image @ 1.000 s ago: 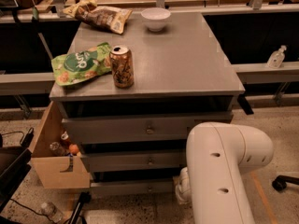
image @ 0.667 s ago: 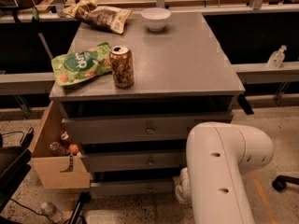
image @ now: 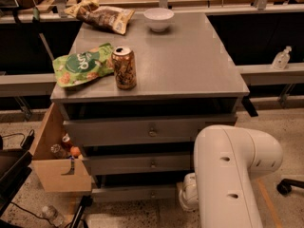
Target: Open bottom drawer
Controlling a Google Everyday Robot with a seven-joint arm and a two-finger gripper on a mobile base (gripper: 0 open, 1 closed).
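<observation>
Low under the flat grey counter (image: pixel 190 61), beneath 2 larger grey fronts, I see the slim grey flat-fronted bottom drawer (image: pixel 128 193) with its small round knob (image: pixel 153 192). My bulky white robot arm (image: pixel 232 175) stands just beside its right end and hides part of the gripper, so I cannot tell its state.

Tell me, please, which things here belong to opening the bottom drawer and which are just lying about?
Job: bottom drawer, its knob, robot arm; pincer partly in view.
Lying about: soda can, green chip bag, brown snack bag, white bowl.
</observation>
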